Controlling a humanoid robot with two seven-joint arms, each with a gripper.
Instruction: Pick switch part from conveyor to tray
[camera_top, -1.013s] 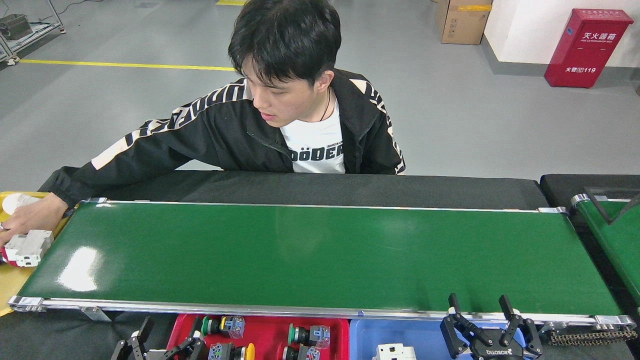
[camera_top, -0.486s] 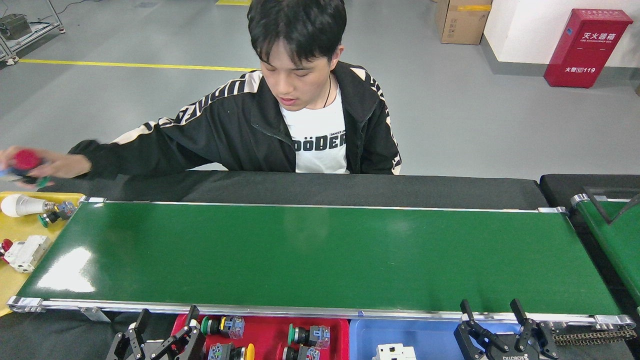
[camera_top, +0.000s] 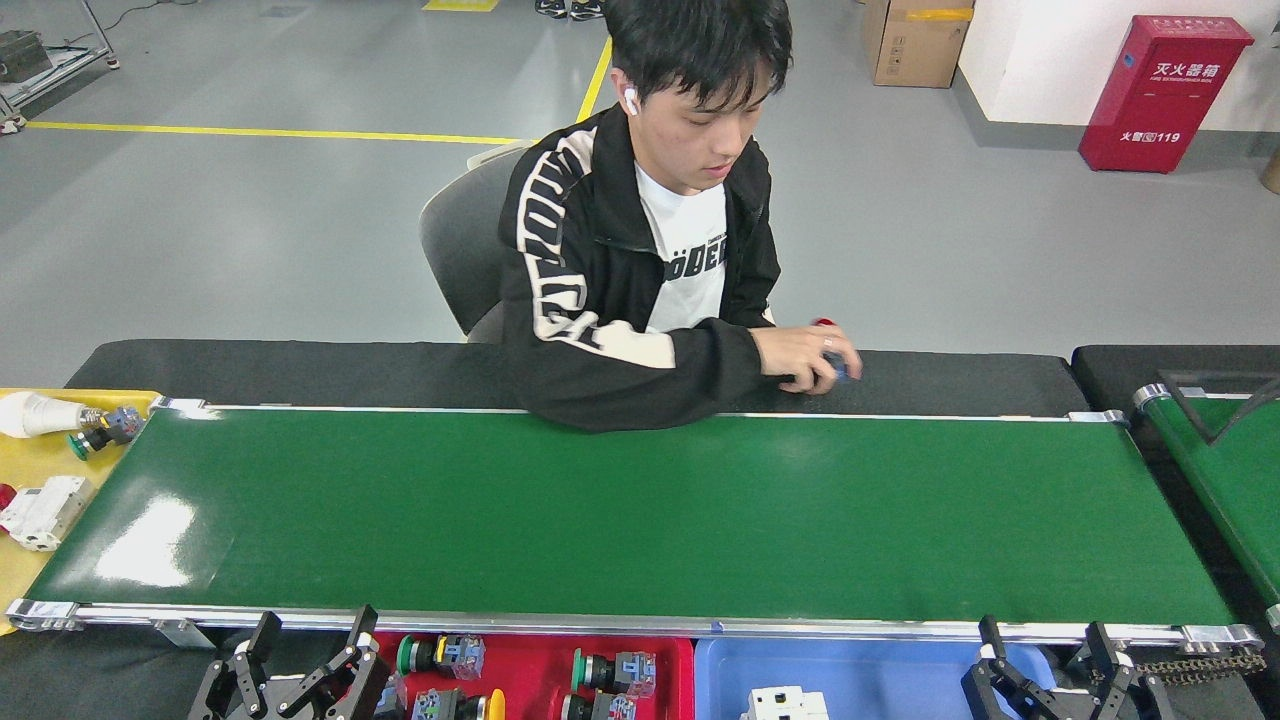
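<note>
- Head view: the left end effector is seen at the bottom edge with its two black fingers spread wide; nothing is held between them, and it hangs over the near rail beside the red tray.
- The right end effector is likewise spread, with nothing between its fingers, at the bottom right just past the blue tray.
- Compared with half a second ago, the left end effector is seen at about the same height in the picture, and the right one has shifted further to the right.
- The person has moved from leaning toward the left end of the belt to sitting behind its middle; the hand that was raised at the far left is now rested on the black bench at the far rail.
- A switch part with a red cap is held in that hand, mostly hidden by the fingers.
- The conveyor carries nothing on its green surface.
- The switch part lies across the belt, well apart from both end effectors, nearer the right one's side.
</note>
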